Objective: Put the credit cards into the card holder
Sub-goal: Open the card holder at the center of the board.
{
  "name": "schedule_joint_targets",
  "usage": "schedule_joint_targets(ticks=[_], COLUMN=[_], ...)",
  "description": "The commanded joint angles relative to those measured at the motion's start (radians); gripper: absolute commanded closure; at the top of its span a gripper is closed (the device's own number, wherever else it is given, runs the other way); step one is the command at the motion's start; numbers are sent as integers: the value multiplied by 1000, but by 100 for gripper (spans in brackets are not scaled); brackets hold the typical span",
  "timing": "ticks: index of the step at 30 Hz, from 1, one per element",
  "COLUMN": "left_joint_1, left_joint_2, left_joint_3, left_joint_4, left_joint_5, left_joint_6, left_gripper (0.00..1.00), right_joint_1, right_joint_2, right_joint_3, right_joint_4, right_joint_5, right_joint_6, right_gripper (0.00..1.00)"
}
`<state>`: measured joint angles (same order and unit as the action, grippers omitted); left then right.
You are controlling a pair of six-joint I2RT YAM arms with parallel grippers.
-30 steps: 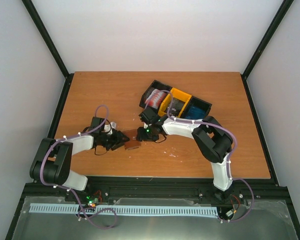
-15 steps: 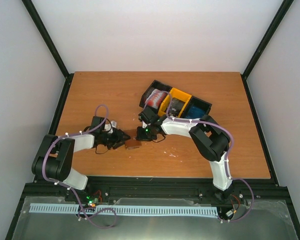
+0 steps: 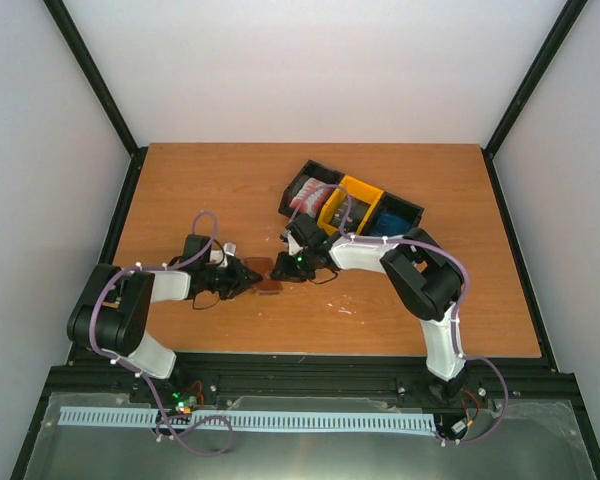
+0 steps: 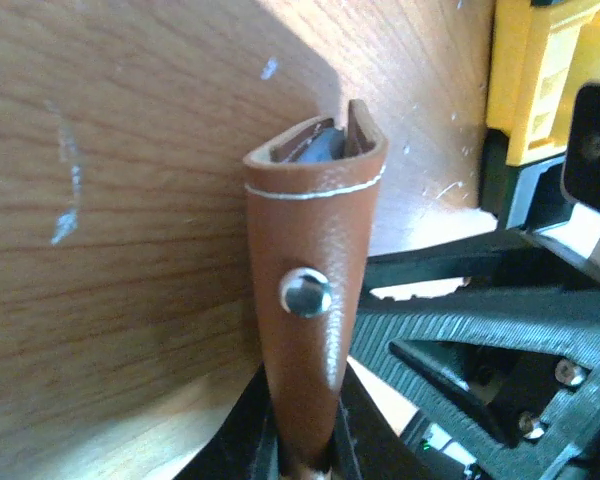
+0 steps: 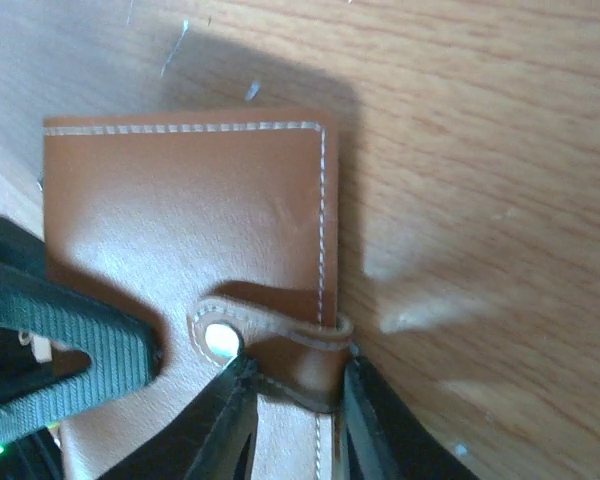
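The brown card holder (image 3: pixel 268 285) lies on the table between my two grippers. In the left wrist view I see it edge-on (image 4: pixel 310 240), with a silver snap stud and grey-blue lining at its top. My left gripper (image 4: pixel 302 440) is shut on its lower end. In the right wrist view its flat face (image 5: pixel 180 210) shows, and my right gripper (image 5: pixel 295 400) is partly open around the snap tab (image 5: pixel 280 345). The credit cards stand in the bins: red-and-white (image 3: pixel 308 197), dark (image 3: pixel 352 212) and blue (image 3: pixel 388 224). No card is in either gripper.
The row of black and yellow bins (image 3: pixel 365 192) sits just behind the right gripper (image 3: pixel 286 264), and its yellow wall shows in the left wrist view (image 4: pixel 535 80). The two grippers almost touch each other. The left gripper (image 3: pixel 246 275) is close to the table.
Both grippers and the card holder have shifted only slightly. The left arm has stretched a little further right. Only the left grip holds.
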<state>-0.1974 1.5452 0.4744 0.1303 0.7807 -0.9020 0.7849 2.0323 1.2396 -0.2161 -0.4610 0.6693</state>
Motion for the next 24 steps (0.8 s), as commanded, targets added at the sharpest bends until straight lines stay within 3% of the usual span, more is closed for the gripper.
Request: schedule_joint_targets(ticks=[1, 9, 24], left_joint_1=[-7, -7, -7], left_joint_2=[-21, -144, -146], left_joint_3=[30, 66, 34], left_joint_4=[64, -40, 40], left_joint_5=[18, -3, 92], left_joint_6=[49, 162, 209], left_gripper=[99, 99, 99], right_joint_1=[2, 14, 94], right_joint_2=[-36, -194, -70], right_joint_3=[-28, 44, 241], right_joint_4=[-122, -280, -386], right_joint_5=[87, 253, 348], right_joint_6=[-46, -39, 3], right_gripper=[71, 50, 49])
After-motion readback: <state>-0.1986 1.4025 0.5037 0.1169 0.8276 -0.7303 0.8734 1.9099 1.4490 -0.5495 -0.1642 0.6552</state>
